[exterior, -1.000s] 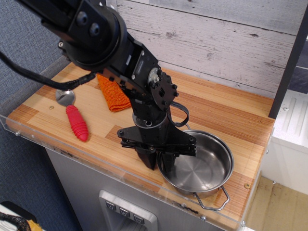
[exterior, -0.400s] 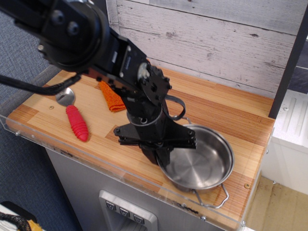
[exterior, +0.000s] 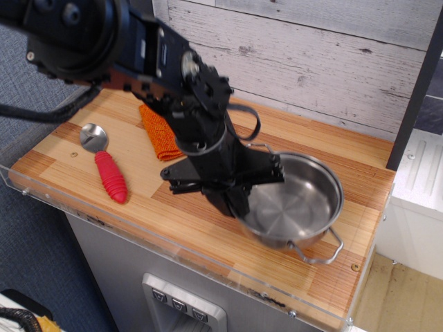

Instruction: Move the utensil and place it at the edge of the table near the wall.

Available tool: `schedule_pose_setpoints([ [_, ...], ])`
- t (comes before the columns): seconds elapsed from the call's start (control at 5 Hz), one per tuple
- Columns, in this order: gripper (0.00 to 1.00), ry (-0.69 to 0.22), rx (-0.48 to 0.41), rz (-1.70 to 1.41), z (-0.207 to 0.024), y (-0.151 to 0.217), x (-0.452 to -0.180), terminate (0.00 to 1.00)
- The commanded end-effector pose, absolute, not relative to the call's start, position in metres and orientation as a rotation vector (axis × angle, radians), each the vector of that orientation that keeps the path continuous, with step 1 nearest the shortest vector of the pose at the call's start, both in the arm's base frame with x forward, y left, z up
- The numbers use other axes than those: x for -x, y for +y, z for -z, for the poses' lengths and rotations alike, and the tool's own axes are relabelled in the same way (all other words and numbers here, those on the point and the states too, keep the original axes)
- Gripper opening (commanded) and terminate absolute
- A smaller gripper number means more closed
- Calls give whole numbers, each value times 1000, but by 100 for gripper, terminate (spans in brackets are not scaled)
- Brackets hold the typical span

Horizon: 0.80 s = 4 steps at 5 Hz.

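one pot (exterior: 297, 204), one gripper (exterior: 232, 202), one spoon (exterior: 105, 166), one cloth (exterior: 160, 131)

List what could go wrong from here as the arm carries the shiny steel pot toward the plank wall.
1. The gripper seems to pinch only the left rim of the shiny round stainless-steel pot, which sits tilted; it may slip or swing.
2. The wire loop handle hangs low on the near side and may drag on the light wooden countertop.
3. Moving too far could knock the pot against the whitewashed plank wall.
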<state>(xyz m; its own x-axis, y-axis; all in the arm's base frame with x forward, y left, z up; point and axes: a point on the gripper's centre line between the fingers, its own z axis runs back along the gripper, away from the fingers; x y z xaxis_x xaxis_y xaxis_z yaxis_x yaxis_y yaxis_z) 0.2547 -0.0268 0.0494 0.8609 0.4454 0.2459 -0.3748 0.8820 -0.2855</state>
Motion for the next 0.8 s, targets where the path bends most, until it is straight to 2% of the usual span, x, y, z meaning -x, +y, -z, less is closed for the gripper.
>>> schedule_pose_setpoints([
  [0.0, 0, -357, 269, -554, -62, -14, -292, 0],
  [0.2, 0, -409, 203, -617, -57, -6, -312, 0],
  [0.4, 0, -416, 133, -688, -48, 5, -327, 0],
  [0.6, 0, -435, 154, -729, -42, 17, -339, 0],
])
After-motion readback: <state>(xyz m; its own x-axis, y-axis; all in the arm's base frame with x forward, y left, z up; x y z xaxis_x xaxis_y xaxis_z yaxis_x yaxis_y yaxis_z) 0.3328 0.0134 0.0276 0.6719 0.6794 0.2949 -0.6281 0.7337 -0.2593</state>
